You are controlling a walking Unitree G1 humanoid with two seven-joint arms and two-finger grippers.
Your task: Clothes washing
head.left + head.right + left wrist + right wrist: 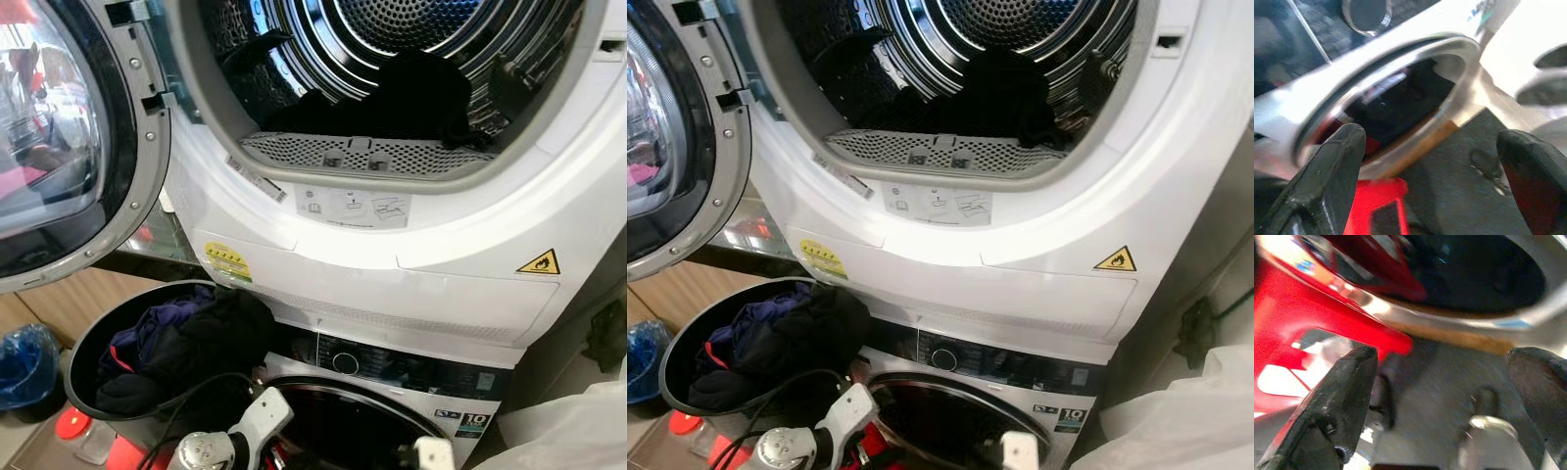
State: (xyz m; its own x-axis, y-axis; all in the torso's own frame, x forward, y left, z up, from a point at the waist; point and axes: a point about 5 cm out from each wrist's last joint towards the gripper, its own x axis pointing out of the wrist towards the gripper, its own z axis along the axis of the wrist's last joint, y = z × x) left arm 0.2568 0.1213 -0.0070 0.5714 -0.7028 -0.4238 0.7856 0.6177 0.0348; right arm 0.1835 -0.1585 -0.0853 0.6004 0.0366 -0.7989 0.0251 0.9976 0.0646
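Wood-tone cabinet [69, 299] at left, blue bag [24, 362] below (crumpled), bright daylight.

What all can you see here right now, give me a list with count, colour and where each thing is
dryer: one, white, stacked on top, door swung open to its left
dark laundry: one heap, black, inside the dryer drum
washing machine: one, white with dark panel, beneath the dryer
basket: one, black, round, left of the washing machine
clothes: a pile, black and purple, in the basket
blue bag: one, far left on the floor
left gripper: open, near the washing machine's round door
right gripper: open, low by the washing machine
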